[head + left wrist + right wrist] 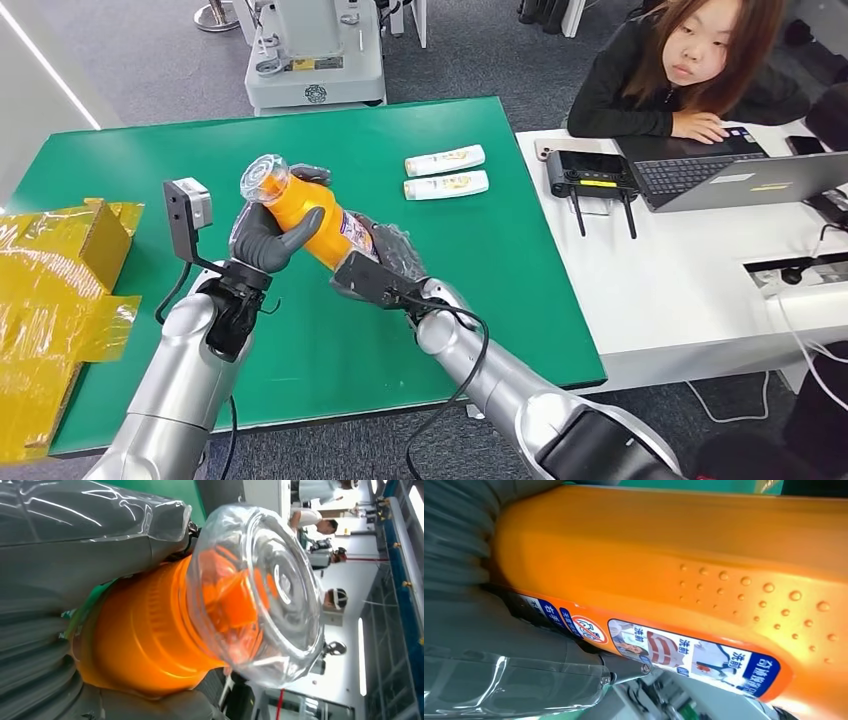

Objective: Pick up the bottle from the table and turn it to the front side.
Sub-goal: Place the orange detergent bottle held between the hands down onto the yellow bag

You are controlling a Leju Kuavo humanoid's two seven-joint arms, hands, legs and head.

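Both hands, left [268,238] and right [392,262], grip the orange bottle [312,222] near two tubes [446,172].

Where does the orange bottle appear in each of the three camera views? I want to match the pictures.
Head view: orange bottle above the green table, tilted, left hand near its cap, right hand at its base.
Left wrist view: centre, clear cap toward the camera.
Right wrist view: its body runs across the picture, label strip along its edge.
Shared landmark: the green table.
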